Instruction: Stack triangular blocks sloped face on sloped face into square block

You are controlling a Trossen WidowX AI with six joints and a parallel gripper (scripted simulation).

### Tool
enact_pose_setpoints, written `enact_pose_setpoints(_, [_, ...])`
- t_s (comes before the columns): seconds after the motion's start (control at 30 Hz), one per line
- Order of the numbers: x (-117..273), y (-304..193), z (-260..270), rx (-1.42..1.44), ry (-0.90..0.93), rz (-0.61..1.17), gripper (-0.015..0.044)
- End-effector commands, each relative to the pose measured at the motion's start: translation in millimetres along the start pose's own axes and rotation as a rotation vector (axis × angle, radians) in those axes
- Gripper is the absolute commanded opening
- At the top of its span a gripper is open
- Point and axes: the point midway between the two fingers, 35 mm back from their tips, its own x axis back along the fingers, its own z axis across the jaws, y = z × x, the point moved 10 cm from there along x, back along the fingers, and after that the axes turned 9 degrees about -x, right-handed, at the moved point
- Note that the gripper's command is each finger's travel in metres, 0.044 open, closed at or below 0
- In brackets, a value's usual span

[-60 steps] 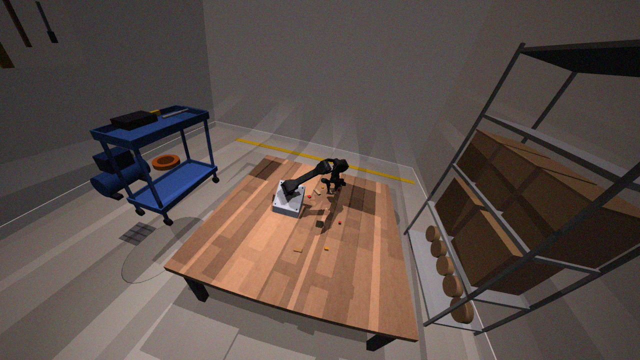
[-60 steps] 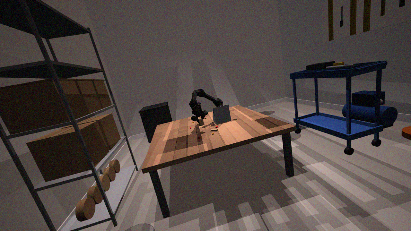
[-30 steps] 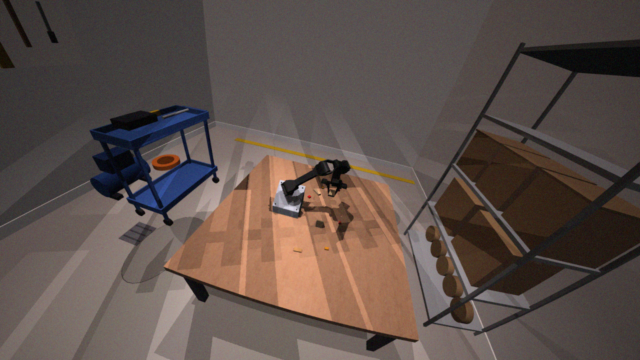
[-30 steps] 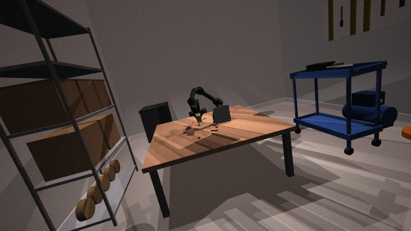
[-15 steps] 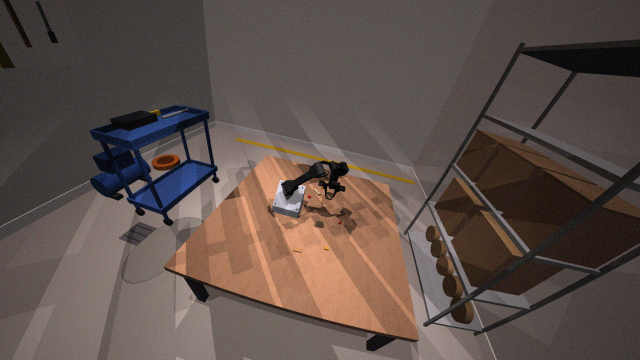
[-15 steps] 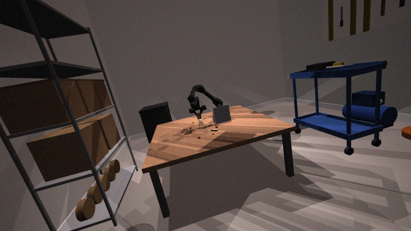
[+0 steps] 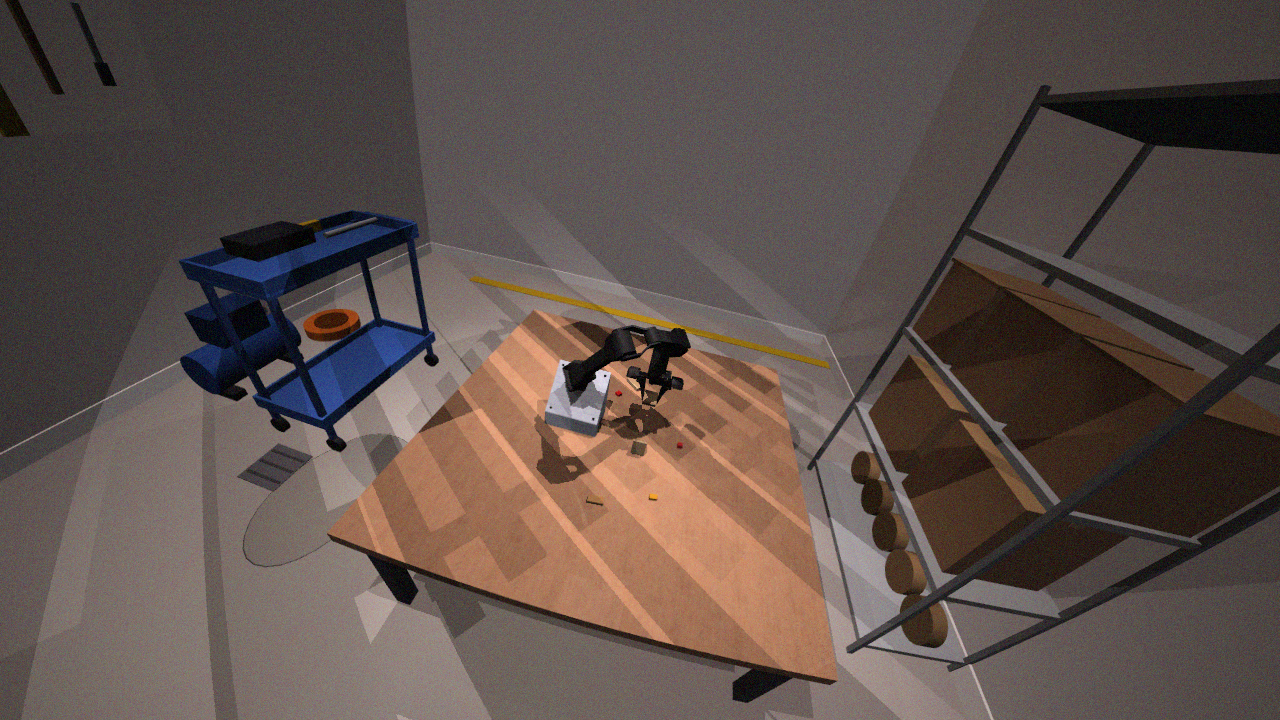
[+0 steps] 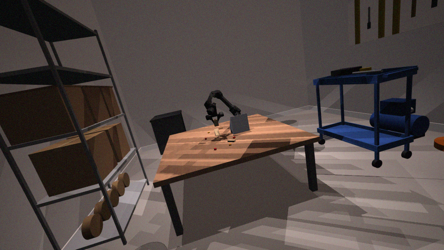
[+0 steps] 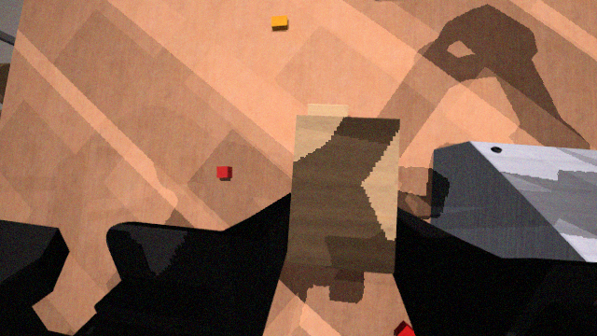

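My gripper [image 7: 650, 397] [image 8: 216, 122] [image 9: 335, 203] is shut on a tan triangular block, the upper block, and holds it above the table. In the wrist view the held block [image 9: 338, 187] shows a broad, partly shaded rectangular face between the black fingers; which way its slope faces is unclear. The lower triangular block [image 7: 638, 448] [image 8: 216, 132] rests on the table. In the wrist view only a thin pale strip of the lower block [image 9: 327, 109] shows past the held block's far edge; the rest is hidden. The two blocks look apart in the exterior view.
The grey arm base [image 7: 577, 400] [image 8: 239, 123] [image 9: 494, 201] stands beside the blocks. A red cube [image 7: 679, 445] [image 9: 224, 172] and an orange piece [image 7: 653, 497] [image 9: 280, 21] lie on the table [image 7: 716, 573]. A yellowish strip [image 7: 594, 500] lies farther out. Another red piece [image 7: 618, 393] lies near the base.
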Motion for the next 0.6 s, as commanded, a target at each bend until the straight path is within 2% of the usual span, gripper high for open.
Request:
enact_pose_setpoints(0.0, [-3, 5, -1, 0.003, 0.01, 0.002, 0.0])
enact_pose_setpoints(0.57, [-80, 5, -1, 0.002, 0.011, -0.004, 0.0])
